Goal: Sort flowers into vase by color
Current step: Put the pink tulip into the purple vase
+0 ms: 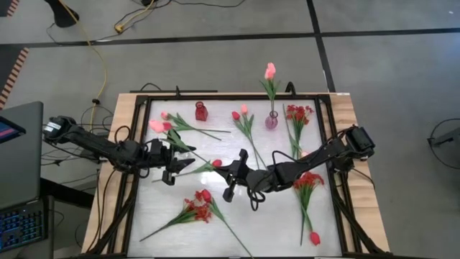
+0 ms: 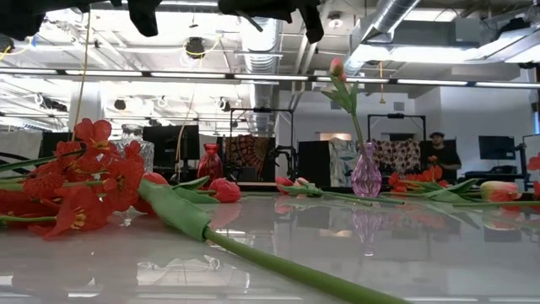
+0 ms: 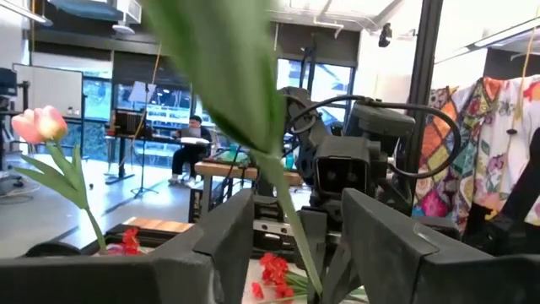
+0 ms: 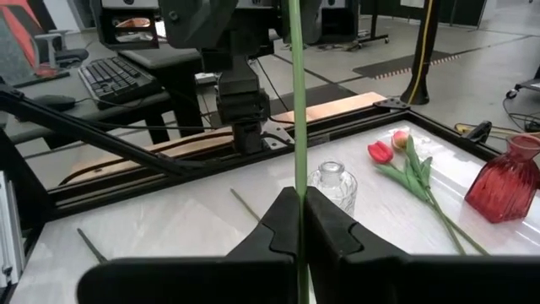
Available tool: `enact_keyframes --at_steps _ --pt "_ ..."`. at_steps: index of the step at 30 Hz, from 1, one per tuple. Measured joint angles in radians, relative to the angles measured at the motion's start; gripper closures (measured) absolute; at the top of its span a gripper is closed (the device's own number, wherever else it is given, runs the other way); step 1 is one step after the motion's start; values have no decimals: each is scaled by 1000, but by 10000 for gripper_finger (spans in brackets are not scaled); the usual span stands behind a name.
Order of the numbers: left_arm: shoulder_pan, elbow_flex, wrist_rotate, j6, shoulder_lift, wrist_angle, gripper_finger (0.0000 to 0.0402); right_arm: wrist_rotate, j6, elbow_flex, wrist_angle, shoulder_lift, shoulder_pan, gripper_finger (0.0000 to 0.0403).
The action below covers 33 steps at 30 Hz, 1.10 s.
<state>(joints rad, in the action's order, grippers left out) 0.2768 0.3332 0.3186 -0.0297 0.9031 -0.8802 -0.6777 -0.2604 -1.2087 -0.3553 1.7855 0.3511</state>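
A pink tulip (image 1: 217,163) on a long green stem (image 1: 192,168) is held between my two arms over the middle of the table. My right gripper (image 1: 223,170) (image 4: 297,198), reaching in from the right, is shut on the stem far from the head. My left gripper (image 1: 180,169) (image 3: 299,203) faces it, open. Its fingers stand on either side of the same stem (image 3: 295,241) with room to spare, and a broad leaf (image 3: 224,76) fills the space in front of them. A purple vase (image 1: 272,121) at the back holds two pink tulips (image 1: 270,70). My right gripper pinches the green stem (image 4: 297,169) between its two shut fingers, which come level from the table's right side. From the fingers the stem runs on toward my left gripper. In the low view no part of the flower hangs below the grippers.
A red vase (image 1: 201,111) stands at the back and a clear glass vase (image 4: 333,187) near the left arm. Loose flowers lie about: pink tulips (image 1: 162,126), two tulips (image 1: 241,115), red sprays (image 1: 298,115) (image 1: 309,180) (image 1: 200,208). A black frame (image 1: 144,137) rims the table.
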Motion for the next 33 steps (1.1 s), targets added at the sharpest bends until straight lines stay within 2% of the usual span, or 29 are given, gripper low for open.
enact_keyframes --at_steps 13,20,24,30,33 --pt "0 0 0 47 0 -1 391 0 4 0 1 0 0 362" --pt "0 0 -24 66 0 -6 400 17 11 0 1 0 0 344" --pt "0 1 -26 70 0 -10 401 31 36 -11 8 0 0 318" --pt "0 2 -25 70 0 -1 401 131 64 -39 75 0 -8 235" --pt "0 2 -25 70 0 2 401 137 75 -59 131 0 -13 184"
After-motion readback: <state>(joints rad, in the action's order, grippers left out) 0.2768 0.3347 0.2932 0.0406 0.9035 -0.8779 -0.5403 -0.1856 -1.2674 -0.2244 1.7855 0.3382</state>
